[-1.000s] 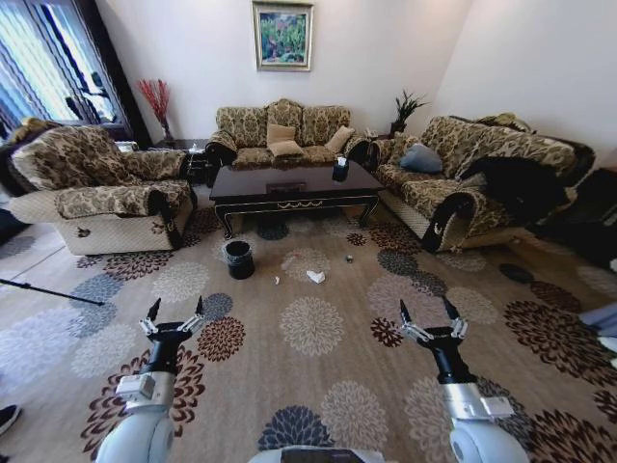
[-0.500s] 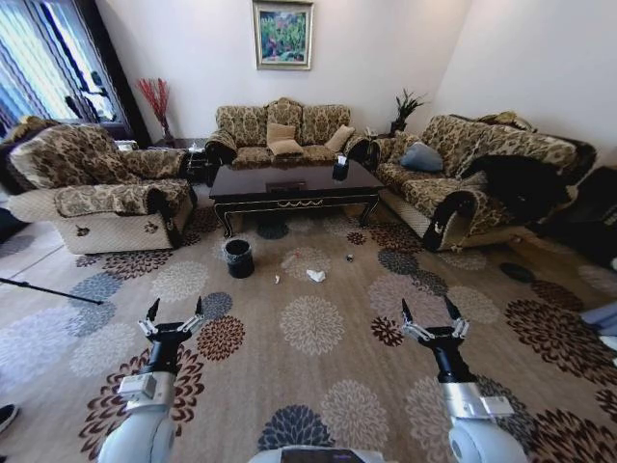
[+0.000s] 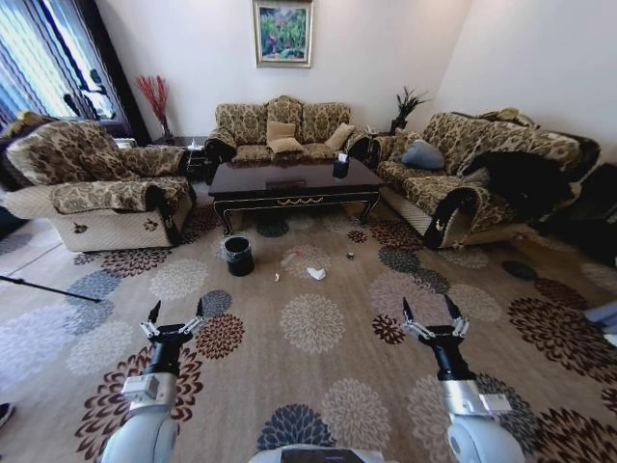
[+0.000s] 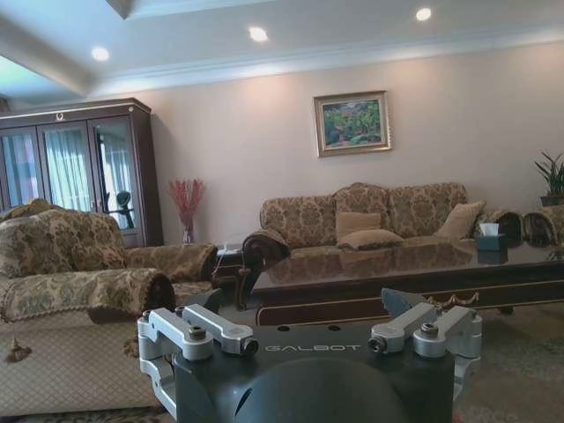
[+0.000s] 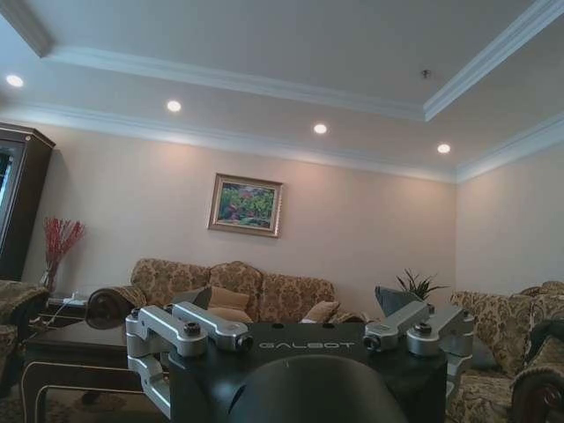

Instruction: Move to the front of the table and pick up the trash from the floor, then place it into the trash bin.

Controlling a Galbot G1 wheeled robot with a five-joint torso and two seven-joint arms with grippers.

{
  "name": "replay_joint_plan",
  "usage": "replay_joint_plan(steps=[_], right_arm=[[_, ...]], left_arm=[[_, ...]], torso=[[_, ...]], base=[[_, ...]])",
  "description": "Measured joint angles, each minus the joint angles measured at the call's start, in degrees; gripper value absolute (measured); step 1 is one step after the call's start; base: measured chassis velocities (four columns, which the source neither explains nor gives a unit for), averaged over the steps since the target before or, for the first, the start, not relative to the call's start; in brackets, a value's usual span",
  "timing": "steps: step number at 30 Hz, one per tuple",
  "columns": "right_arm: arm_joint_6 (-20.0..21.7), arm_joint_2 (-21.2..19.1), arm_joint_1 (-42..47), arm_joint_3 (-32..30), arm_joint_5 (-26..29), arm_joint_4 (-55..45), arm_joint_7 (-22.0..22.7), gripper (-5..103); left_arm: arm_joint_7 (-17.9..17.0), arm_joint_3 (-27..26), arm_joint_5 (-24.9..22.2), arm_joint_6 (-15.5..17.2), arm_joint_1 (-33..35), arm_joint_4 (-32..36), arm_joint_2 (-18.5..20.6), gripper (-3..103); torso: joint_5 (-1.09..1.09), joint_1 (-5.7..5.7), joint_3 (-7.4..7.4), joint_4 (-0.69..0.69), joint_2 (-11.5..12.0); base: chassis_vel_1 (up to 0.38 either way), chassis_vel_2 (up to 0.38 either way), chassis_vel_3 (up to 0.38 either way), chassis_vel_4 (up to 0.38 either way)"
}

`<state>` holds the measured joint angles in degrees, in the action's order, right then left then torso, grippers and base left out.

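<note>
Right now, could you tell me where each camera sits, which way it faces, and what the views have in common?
Head view: high on the robot, looking down across the carpet at the table, trash bin and trash; left gripper and right gripper open below.
Left wrist view: low, facing the table; its own gripper in front.
Right wrist view: tilted toward the ceiling; its own gripper in front.
Shared: the painting.
</note>
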<state>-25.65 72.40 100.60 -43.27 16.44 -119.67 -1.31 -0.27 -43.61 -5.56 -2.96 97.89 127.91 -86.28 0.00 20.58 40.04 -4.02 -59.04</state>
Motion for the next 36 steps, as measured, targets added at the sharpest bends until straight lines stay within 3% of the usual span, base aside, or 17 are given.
replay_joint_plan(steps=[36], right_arm=[[0.5,-0.5,-0.8,0.2,-2.3,1.0,0.0,100]], left_arm=[[0.4,0.1,0.8,-0.9,1.4,1.4,-0.6,100]], torso=[[0.0,-4.33,-5.56,0.0,9.9]], base=[[0.0,0.0,0.0,0.0]])
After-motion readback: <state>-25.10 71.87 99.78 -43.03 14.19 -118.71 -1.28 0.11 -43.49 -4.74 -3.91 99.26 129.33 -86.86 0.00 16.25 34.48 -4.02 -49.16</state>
